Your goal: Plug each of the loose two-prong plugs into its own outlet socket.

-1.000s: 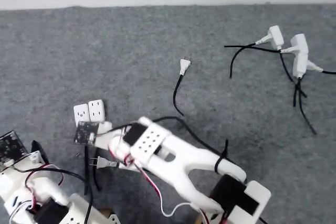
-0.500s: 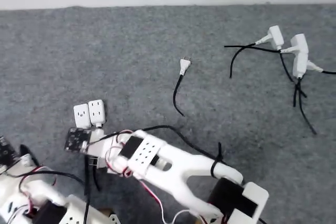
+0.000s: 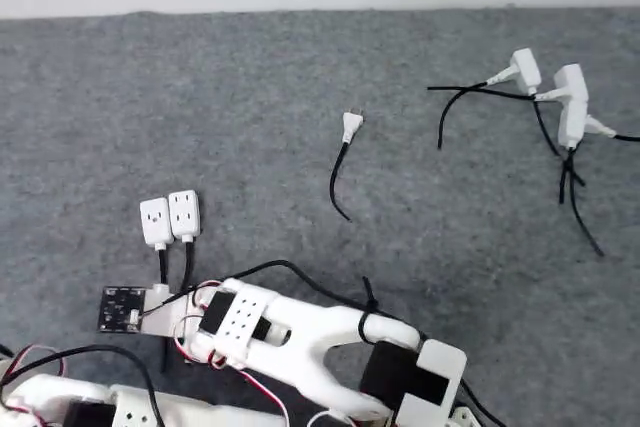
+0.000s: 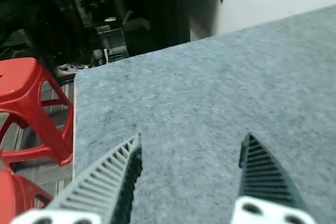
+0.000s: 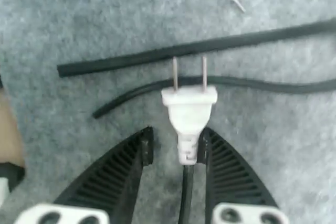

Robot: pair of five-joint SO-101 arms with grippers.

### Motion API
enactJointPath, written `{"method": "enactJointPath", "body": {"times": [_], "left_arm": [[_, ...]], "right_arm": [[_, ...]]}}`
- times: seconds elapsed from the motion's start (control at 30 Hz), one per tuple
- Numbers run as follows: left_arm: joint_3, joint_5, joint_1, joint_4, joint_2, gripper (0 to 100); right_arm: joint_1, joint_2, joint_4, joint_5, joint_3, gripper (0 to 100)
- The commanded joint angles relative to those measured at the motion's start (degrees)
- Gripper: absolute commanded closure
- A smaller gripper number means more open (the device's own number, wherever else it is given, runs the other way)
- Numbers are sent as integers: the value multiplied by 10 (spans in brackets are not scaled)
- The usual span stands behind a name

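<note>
A white two-prong plug [image 5: 189,103] on a black cord lies on the grey carpet, prongs pointing away from my right gripper [image 5: 176,135]. That gripper is open, its fingers on either side of the plug's neck; one finger touches it and the other stands apart. From above, the right arm [image 3: 270,322] covers this plug near the front edge. Two white outlet sockets [image 3: 170,217] sit side by side just beyond it. Another loose plug [image 3: 351,125] lies mid-table. My left gripper [image 4: 191,148] is open over bare carpet, holding nothing.
Several white plugs and sockets with black cords [image 3: 560,97] lie at the far right. Two black cords [image 5: 210,45] cross the carpet ahead of the gripped-around plug. A red stool [image 4: 26,114] stands past the table's edge by the left arm [image 3: 60,397].
The right arm has drawn back toward the front-left edge, and its wrist now covers the near plug. The left arm has withdrawn toward the bottom-left corner.
</note>
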Motion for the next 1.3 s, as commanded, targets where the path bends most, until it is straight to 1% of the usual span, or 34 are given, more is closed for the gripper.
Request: {"method": "enactJointPath", "body": {"times": [0.0, 0.07, 0.13, 0.2, 0.23, 0.37, 0.5, 0.6, 0.7, 0.8, 0.87, 0.93, 1.0, 1.1, 1.17, 1.2, 1.27], "left_arm": [[-34, 12, -10, -16, -11, 710], [-34, 12, -6, -14, -11, 710], [-33, 12, -4, -13, -11, 710], [-32, 12, -4, -13, -11, 710], [-30, 12, -4, -13, -11, 710], [-27, 12, 13, -11, -11, 710], [-20, 6, 48, -2, -11, 710], [-19, -26, 97, 23, -11, 710], [0, -70, 178, 32, -11, 710], [28, -129, 281, 32, -11, 710], [36, -152, 345, 35, -11, 710], [22, -154, 404, 47, -11, 710], [-14, -151, 477, 70, -11, 710], [-73, -151, 604, 125, -11, 710], [-111, -151, 676, 156, -11, 710], [-125, -151, 703, 163, -11, 710], [-147, -153, 731, 162, -11, 710]], "right_arm": [[-1, 23, 7, -4, -48, 864], [-1, 39, 22, -2, -68, 901], [-1, 52, 46, -1, -91, 997], [-1, 67, 67, -1, -110, 975], [-1, 72, 73, -2, -117, 991], [0, 74, 82, -4, -121, 991], [0, 65, 102, -2, -123, 991], [11, 0, 149, 3, -124, 991], [34, -120, 199, 2, -120, 991], [62, -244, 246, 4, -122, 991], [71, -314, 275, 18, -120, 991], [74, -367, 301, 25, -109, 991], [78, -410, 319, 26, -92, 991], [91, -458, 315, 26, -58, 991], [99, -476, 305, 26, -41, 991], [100, -481, 300, 27, -33, 991], [108, -484, 296, 28, -25, 991]]}}
